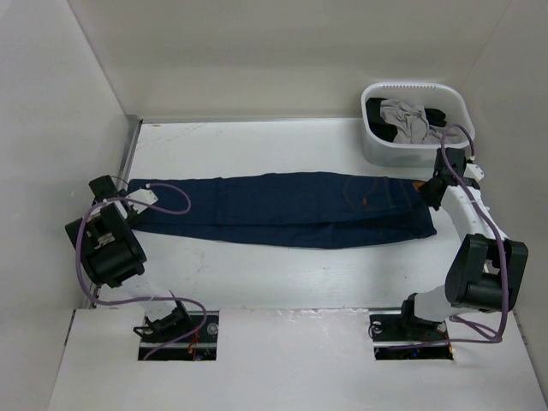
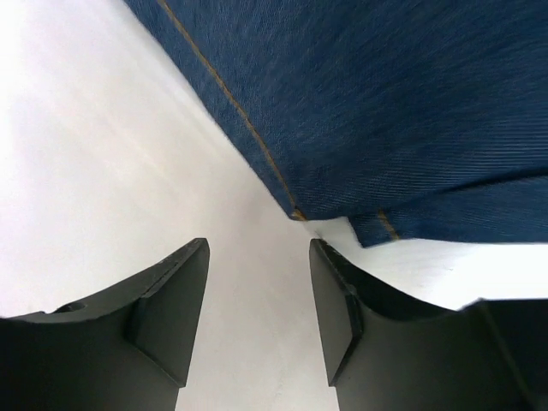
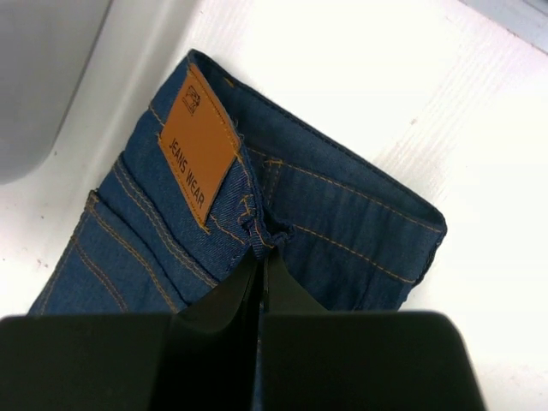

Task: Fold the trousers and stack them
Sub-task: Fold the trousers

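Stretched flat across the middle of the table [image 1: 282,274], from 9 o'clock to 3 o'clock in the top view: the trousers [image 1: 282,210], folded lengthwise leg on leg. Hems at 9 o'clock, waistband at 3 o'clock.

At the waist end, reached in from a base at 5 o'clock, elbow bent high, forearm slanting up to the left: the right gripper [image 1: 425,190]. Jaws pressed together, pinching the waistband's edge just beside the tan patch [image 3: 199,141]. Denim puckered at the fingertips [image 3: 244,278].

At the hem end, swung out from a base at 7 o'clock, elbow low at 8 o'clock, wrist tipped down toward the cloth: the left gripper [image 2: 259,248]. Jaws spread, bare table between them, hem corner just beyond the tips and not touched.

Up at 1 o'clock, near the waistband: a white basket [image 1: 385,152] with a light grey garment [image 1: 407,120] and a black garment [image 1: 435,114] inside.
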You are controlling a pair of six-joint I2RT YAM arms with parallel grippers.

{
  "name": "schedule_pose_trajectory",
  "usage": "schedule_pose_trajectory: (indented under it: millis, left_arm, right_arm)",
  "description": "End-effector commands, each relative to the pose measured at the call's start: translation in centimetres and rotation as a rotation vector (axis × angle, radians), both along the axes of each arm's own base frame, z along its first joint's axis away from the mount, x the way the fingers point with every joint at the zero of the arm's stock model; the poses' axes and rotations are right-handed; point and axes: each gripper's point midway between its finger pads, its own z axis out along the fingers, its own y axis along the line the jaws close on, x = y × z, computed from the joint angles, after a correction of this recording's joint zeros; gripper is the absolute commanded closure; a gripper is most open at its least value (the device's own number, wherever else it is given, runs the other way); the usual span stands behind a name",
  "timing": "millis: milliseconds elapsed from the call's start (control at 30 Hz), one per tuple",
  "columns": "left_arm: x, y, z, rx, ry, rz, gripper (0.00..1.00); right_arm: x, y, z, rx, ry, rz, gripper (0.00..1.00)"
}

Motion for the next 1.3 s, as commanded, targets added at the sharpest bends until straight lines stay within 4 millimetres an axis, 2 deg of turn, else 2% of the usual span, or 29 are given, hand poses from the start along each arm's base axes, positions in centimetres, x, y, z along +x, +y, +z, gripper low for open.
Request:
schedule_pose_trajectory:
  millis: [0,100,167,233,333,433,533,633,833,1100,1267]
  left_arm:
    - [1.1,-2.4,2.8,-0.030,-0.080,-0.097,0.50]
    - [0.3,-4.1,3.5,-0.087,-0.055,-0.158,0.48]
    - [-0.6,-5.6,3.1,-0.169,-0.018,-0.202,0.48]
    - [-1.6,-6.2,2.2,-0.210,0.037,-0.221,0.48]
    - [-2.0,-4.9,1.0,-0.170,0.086,-0.177,0.50]
    - [-1.4,-4.5,0.7,-0.165,0.085,-0.166,0.50]
    - [0.5,-4.1,1.0,-0.134,0.043,-0.165,0.51]
    - [1.4,-4.1,1.4,-0.104,0.036,-0.176,0.53]
    - [2.4,-3.3,1.6,-0.054,0.029,-0.201,0.56]
    - [3.4,-2.7,1.0,-0.028,0.040,-0.240,0.60]
    - [4.2,-1.6,1.7,0.042,0.044,-0.265,0.61]
  right_arm:
    - [1.3,-0.7,2.2,-0.046,-0.052,0.012,1.00]
    - [1.2,-0.7,2.0,-0.046,-0.052,0.012,1.00]
    - [1.2,-0.7,1.8,-0.046,-0.053,0.014,1.00]
    - [1.1,-0.7,1.6,-0.045,-0.049,0.013,1.00]
    - [1.1,-0.6,1.7,-0.045,-0.056,0.011,1.00]
    - [1.0,-0.6,1.8,-0.051,-0.061,0.018,1.00]
    - [0.8,-0.6,1.7,-0.051,-0.060,0.018,1.00]
    - [0.5,-0.5,1.5,-0.051,-0.058,0.020,1.00]
    - [0.0,-0.2,1.3,-0.046,-0.060,0.025,1.00]
    - [0.0,-0.3,1.5,-0.048,-0.065,0.028,1.00]
    - [-0.1,-0.4,1.4,-0.048,-0.061,0.027,1.00]
